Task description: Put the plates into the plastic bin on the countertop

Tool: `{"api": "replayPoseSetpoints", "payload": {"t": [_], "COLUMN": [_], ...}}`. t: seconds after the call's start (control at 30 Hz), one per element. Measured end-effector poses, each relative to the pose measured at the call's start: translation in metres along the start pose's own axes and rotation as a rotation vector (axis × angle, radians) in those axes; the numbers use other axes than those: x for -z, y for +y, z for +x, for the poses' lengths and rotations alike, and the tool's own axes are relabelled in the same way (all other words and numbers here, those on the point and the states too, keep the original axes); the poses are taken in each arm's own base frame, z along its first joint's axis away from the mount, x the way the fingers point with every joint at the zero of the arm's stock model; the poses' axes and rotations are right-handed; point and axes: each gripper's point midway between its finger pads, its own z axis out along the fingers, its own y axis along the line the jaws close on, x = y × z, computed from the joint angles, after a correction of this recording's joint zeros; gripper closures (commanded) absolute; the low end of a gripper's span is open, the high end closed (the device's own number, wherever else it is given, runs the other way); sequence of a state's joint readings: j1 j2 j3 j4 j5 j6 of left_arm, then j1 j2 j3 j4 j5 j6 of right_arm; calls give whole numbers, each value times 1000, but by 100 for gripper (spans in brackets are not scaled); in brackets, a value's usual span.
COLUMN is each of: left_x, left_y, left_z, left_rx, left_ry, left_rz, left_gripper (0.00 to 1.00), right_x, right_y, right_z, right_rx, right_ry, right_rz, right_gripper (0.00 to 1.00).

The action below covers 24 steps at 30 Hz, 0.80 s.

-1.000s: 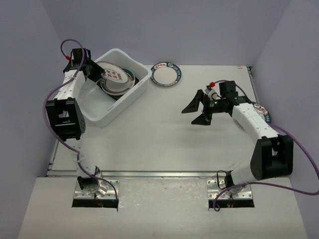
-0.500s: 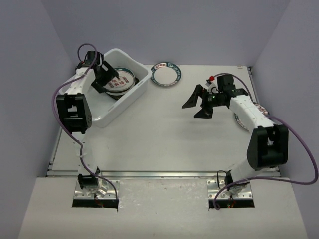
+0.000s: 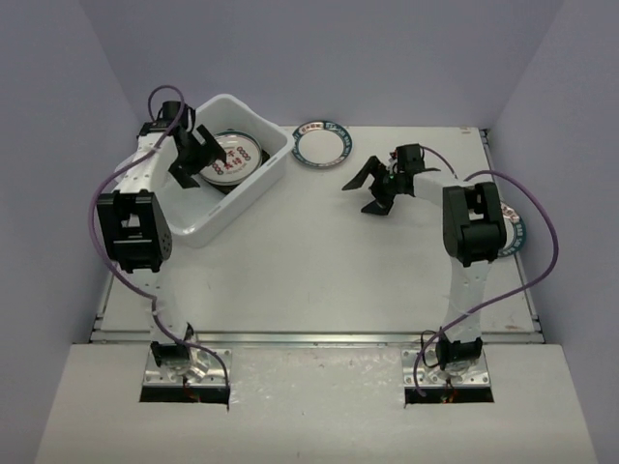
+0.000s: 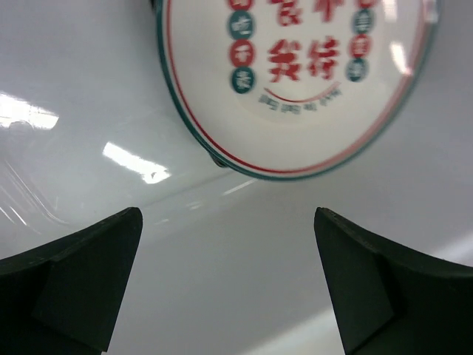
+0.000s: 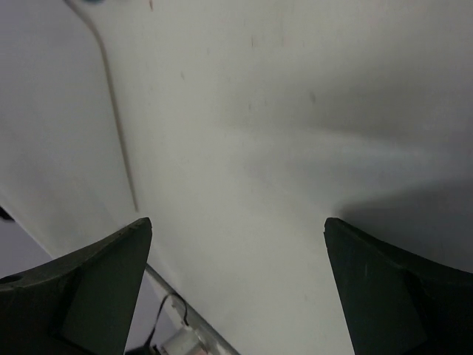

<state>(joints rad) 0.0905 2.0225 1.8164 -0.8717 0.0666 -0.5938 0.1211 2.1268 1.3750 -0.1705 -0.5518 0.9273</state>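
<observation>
The white plastic bin [image 3: 210, 226] stands at the far left of the countertop [image 3: 319, 251]. A stack of plates lies in it, topped by a round white plate with red characters [image 3: 232, 157] [image 4: 295, 74]. My left gripper [image 3: 193, 161] [image 4: 228, 216] hangs open inside the bin just beside that stack, holding nothing. A teal-and-red ringed plate [image 3: 322, 143] lies on the countertop right of the bin. My right gripper [image 3: 366, 191] [image 5: 238, 223] is open and empty, hovering a little right of and nearer than that plate. Another ringed plate [image 3: 516, 230] peeks from behind the right arm.
Purple walls close in the back and both sides. A metal rail [image 3: 309, 338] [image 5: 194, 314] runs along the countertop's near edge. The right arm's upper link [image 3: 472, 227] rises over the right side of the countertop.
My left gripper has opened and let go of the red-character plate, which now lies flat on the stack in the bin. The right arm has swung left towards the ringed plate.
</observation>
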Motion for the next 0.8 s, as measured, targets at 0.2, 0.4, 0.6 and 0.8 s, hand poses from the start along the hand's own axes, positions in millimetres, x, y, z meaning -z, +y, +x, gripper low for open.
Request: {"api": "replayPoseSetpoints", "payload": {"t": [0.2,0.4,0.6,0.8], "left_x": [175,281,265,239], "left_y": [-65,-91,-60,-33], "left_z": [-11,100,122,132], "left_rx": [-118,-243,-210,-232], "left_ry": [-308,-359,-319,-257], "left_rz": [383,749,658,510], "left_gripper": [0,0,0,0], "right_x": [-44,-84,-106,-118], "right_y": [22,51,41,35], "right_z": [-58,-128,-149,-154], "right_rx": [-106,-128,-195,-212], "right_ry": [-134,-256,-309,-319], "right_rz": [-143,-241,-235,-262], "right_gripper": [1,34,87,100]}}
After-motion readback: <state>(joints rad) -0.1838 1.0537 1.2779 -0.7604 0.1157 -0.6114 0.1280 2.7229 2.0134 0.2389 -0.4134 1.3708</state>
